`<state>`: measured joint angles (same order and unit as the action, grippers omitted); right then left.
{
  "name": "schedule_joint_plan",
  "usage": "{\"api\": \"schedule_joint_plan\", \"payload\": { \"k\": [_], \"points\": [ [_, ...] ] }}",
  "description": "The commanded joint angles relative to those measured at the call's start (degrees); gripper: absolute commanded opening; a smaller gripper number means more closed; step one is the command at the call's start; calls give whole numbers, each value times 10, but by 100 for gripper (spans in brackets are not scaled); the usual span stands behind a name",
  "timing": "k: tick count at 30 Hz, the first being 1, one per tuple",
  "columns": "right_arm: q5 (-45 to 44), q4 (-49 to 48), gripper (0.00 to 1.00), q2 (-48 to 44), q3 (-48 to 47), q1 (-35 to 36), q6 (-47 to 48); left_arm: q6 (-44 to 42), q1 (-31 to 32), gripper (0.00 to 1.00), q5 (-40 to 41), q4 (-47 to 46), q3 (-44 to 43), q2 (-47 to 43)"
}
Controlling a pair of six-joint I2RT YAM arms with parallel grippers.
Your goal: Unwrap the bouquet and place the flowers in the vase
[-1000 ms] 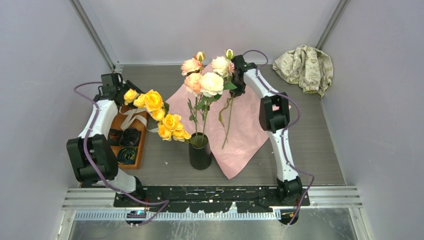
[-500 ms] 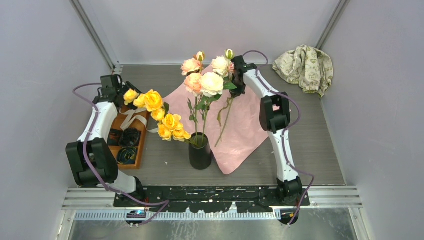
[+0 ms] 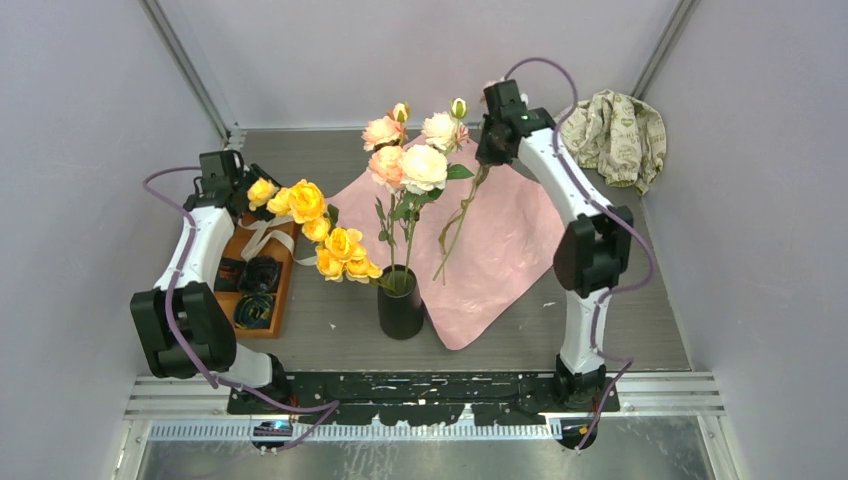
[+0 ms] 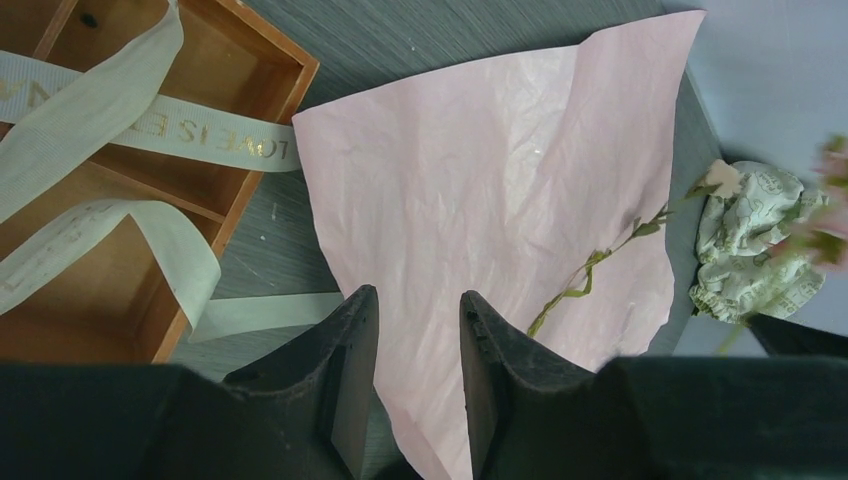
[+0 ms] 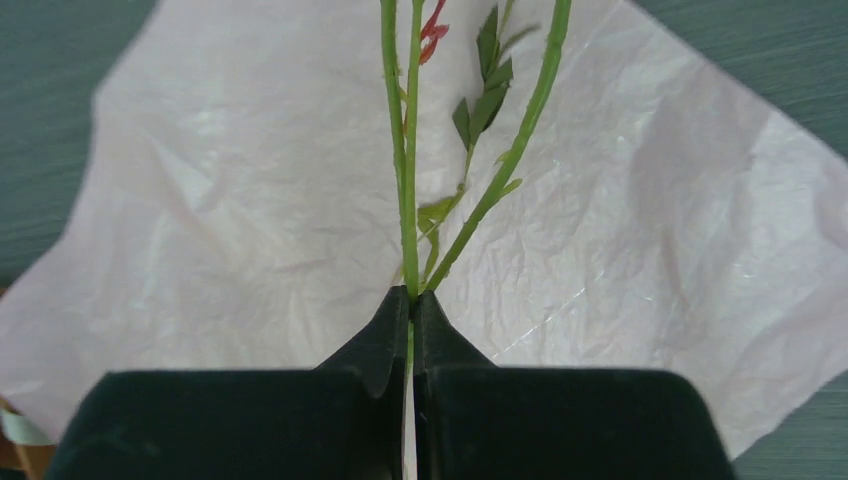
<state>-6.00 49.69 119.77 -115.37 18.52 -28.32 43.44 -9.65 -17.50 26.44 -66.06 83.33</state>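
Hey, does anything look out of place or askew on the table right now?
The yellow roses lean steeply left out of the small black vase, toward the wooden tray. A beige printed ribbon spills from that tray onto the table.

Black vase [image 3: 400, 312] standing upright, yellow roses [image 3: 340, 245] leaning left out of it, pink and cream roses [image 3: 408, 165] rising tall, another green stem [image 3: 462, 212] hanging tilted over pink wrapping paper [image 3: 505, 250] lying unfolded flat.

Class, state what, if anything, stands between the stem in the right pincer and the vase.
Nothing visible stands between. The stem in the right pincer hangs right of the vase, whose mouth already holds other roses.
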Motion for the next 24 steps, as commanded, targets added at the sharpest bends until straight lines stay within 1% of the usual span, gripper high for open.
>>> {"api": "schedule_joint_plan", "payload": {
  "k": [1, 4, 8, 11, 18, 21, 24],
  "points": [
    [-58, -27, 1, -133, 19, 6, 21, -5, -1, 36, 2, -5, 4, -28],
    [-111, -36, 1, -194, 38, 17, 34, -5, 0, 36, 3, -4, 5, -34],
    [-154, -45, 1, -258, 38, 35, 59, -6, -1, 36, 4, -3, 8, -42],
    [-178, -83, 1, -312, 56, 68, 89, -6, -1, 36, 5, -2, 11, -46],
    [-310, -224, 1, -447, 127, 232, 200, -5, -1, 36, 3, 1, 11, -51],
    [-324, -286, 1, -498, 162, 295, 248, -10, -1, 36, 11, 8, 8, -58],
    [-313, -354, 1, -544, 208, 355, 287, -10, -1, 36, 11, 11, 5, -62]
  ]
}}
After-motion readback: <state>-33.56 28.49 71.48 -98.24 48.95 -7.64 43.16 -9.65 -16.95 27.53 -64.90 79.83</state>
